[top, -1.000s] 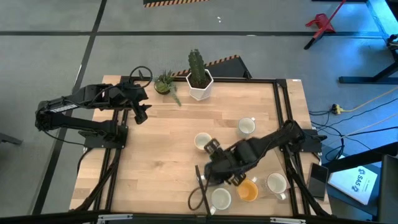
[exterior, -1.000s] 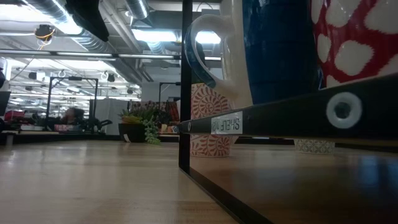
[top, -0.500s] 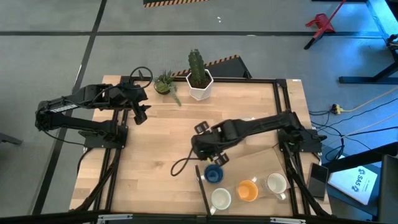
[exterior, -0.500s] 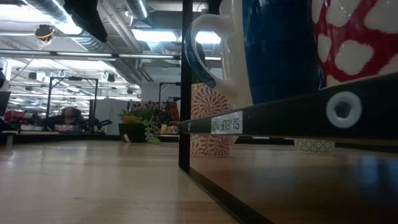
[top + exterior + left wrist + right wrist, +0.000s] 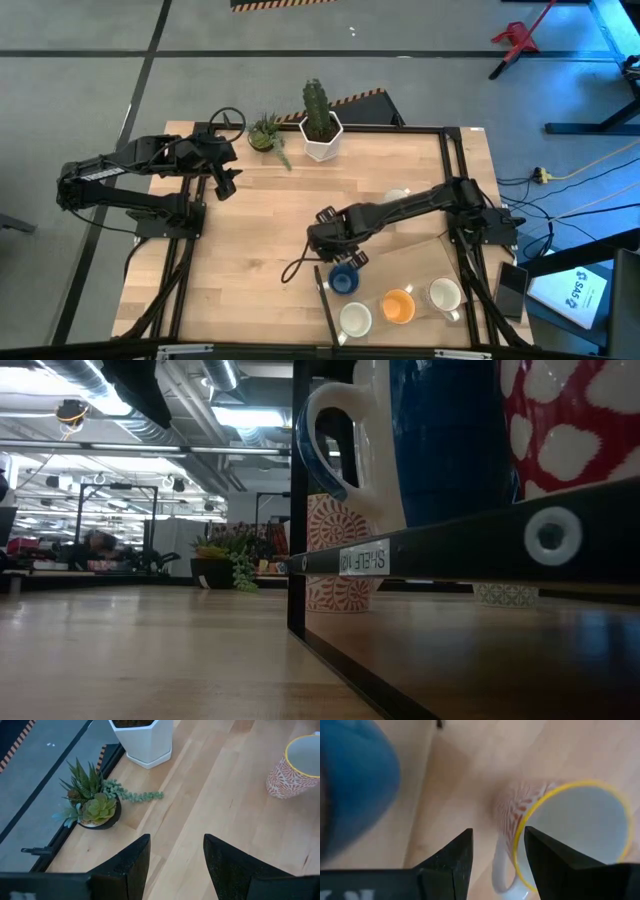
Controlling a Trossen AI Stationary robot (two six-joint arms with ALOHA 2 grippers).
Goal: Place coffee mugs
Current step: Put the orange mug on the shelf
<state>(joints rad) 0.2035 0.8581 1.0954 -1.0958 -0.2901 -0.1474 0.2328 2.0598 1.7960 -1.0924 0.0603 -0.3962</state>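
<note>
The right gripper point(image 5: 326, 238) is hovering low over the middle of the table point(image 5: 250, 260), its fingers point(image 5: 447, 865) standing parted and empty, straddling the near wall of a patterned mug with a yellow rim point(image 5: 570, 835) that is standing upright beneath it. The handle of that mug is lying close to the finger gap. The blue mug point(image 5: 343, 280) is sitting just beside the gripper on the low rack, with the orange mug point(image 5: 398, 306) and two white mugs point(image 5: 355, 320) point(image 5: 444, 294) in line nearby; another white mug point(image 5: 397, 196) is partly hidden behind the right arm. Judgement: the step in hand is the pick-up of the patterned mug. To do it well, one finger should be going inside the rim and one outside, clear of the handle, descending squarely before closing so the mug is not tipping or skidding into the blue one. The left gripper point(image 5: 226, 181) is waiting, parted and empty, at the far left edge near the small succulent point(image 5: 92, 802) and the cactus pot point(image 5: 321, 135).
</note>
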